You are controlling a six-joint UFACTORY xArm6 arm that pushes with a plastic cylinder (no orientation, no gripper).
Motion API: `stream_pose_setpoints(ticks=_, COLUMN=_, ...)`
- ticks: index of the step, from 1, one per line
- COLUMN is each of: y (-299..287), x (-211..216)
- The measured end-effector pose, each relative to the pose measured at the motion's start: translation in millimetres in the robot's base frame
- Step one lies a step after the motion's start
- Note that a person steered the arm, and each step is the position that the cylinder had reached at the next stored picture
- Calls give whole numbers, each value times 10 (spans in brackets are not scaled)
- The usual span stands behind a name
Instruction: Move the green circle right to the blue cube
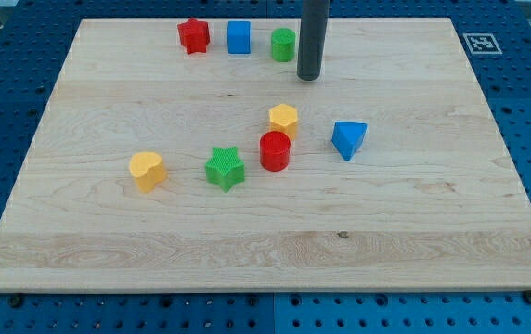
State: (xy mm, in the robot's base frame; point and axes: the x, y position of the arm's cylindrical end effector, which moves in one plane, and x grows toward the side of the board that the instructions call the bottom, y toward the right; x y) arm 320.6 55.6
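The green circle (283, 44) stands near the view's top, just right of the blue cube (239, 37), with a small gap between them. My tip (308, 77) is at the lower end of the dark rod, just right of the green circle and slightly below it, close to it; I cannot tell if it touches. A red star (193, 35) sits left of the blue cube.
Near the board's middle lie a yellow hexagon (284, 119), a red cylinder (275, 150), a green star (225, 169), a yellow heart (147, 171) and a blue triangle (348, 139). The wooden board (80, 232) lies on a blue perforated table.
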Motion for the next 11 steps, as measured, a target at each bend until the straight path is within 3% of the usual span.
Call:
stream_pose_setpoints(ticks=3, y=-4, x=-307)
stream_pose_setpoints(ticks=11, y=-37, x=-391)
